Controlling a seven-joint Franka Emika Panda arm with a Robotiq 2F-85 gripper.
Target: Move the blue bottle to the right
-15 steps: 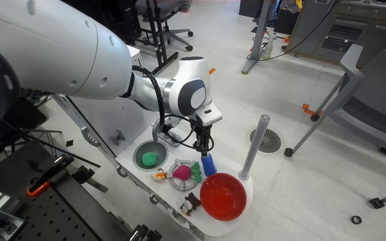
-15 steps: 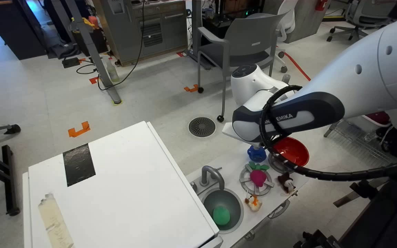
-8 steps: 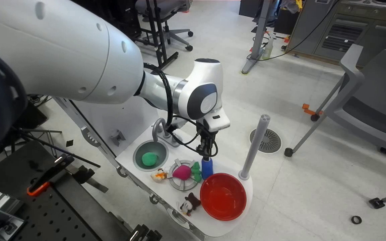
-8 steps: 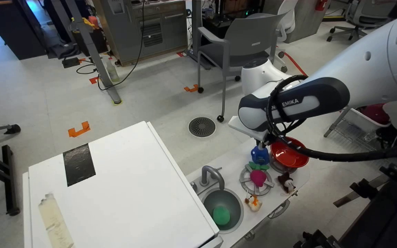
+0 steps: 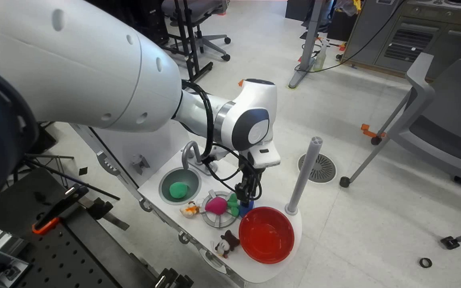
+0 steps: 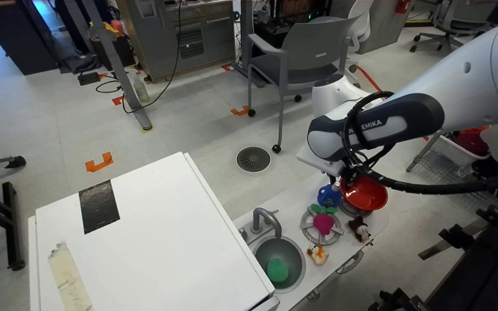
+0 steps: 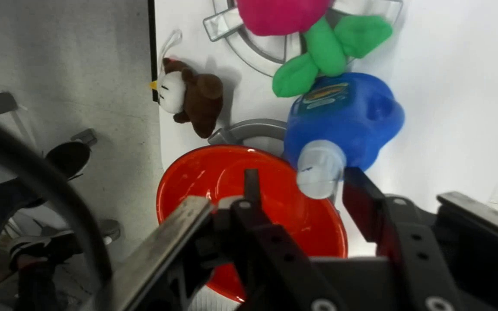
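Note:
The blue bottle stands on the white counter between the pink-and-green toy and the red bowl. Its pale cap points toward the wrist camera. It also shows in both exterior views, partly hidden by the gripper in one of them. My gripper is low over the bottle, pointing down, with its fingers apart. The cap sits in the gap close to the right-hand finger, with a clear space to the left-hand finger. Whether that finger touches the cap I cannot tell.
A brown-and-white plush and a white-and-orange plush lie along the counter edge. A sink holds a green round thing. A faucet and an upright grey post rise from the counter.
The arm has moved toward the red bowl. The bottle has shifted a little toward the bowl as well. The bowl and toys look about the same.

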